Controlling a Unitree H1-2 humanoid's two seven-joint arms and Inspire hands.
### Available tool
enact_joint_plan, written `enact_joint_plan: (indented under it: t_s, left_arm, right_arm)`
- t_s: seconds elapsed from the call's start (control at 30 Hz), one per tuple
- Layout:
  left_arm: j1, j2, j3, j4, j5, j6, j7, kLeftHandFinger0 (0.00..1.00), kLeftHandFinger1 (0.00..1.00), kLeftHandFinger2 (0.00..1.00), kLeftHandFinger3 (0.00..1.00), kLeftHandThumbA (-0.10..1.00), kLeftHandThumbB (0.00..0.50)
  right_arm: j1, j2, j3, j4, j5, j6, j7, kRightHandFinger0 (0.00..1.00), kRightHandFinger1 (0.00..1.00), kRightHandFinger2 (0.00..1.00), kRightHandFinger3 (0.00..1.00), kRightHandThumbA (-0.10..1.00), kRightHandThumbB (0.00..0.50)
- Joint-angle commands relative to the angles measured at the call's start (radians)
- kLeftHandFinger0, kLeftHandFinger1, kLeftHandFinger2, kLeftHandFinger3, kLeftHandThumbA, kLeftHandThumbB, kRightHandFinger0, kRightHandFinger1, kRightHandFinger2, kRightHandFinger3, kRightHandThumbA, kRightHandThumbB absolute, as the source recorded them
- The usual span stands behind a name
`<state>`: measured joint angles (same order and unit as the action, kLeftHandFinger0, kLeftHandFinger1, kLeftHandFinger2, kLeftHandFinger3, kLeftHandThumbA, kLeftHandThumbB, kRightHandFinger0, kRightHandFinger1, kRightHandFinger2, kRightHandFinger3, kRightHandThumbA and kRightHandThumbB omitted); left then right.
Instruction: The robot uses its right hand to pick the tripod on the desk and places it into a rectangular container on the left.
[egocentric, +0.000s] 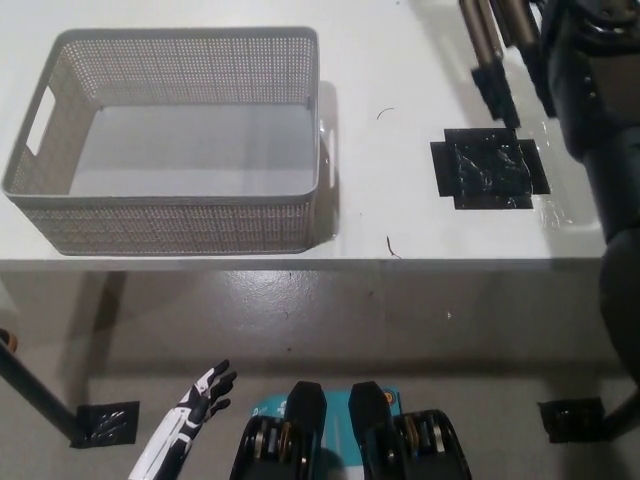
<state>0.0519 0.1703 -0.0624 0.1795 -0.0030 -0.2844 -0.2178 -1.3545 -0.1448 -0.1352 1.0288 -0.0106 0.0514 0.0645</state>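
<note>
Perforated plastic container (170, 215), metal tripod (487, 45), glossy desk (400, 190).

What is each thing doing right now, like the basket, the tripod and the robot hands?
Basket: upright on the table, nothing in it.
Tripod: legs folded together, mostly out of the picture at the top right.
Right arm: over the table's right side; its robot hand is out of view.
Left robot hand: open, resting low, below the table edge.
Black tape patch: flat on the table, uncovered.
</note>
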Motion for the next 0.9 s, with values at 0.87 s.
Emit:
enact_joint_plan:
  t_s: [0.87]
  left_arm:
    - [-0.015, 0.021, -0.023, -0.012, -0.006, -0.026, -0.04, 1.0, 1.0, 1.0, 1.0, 1.0, 0.278]
  right_arm:
    - [-0.091, 0.235, 0.646, 0.086, -0.447, -0.191, -0.147, 0.01, 0.33, 0.63, 0.8, 0.13, 0.214]
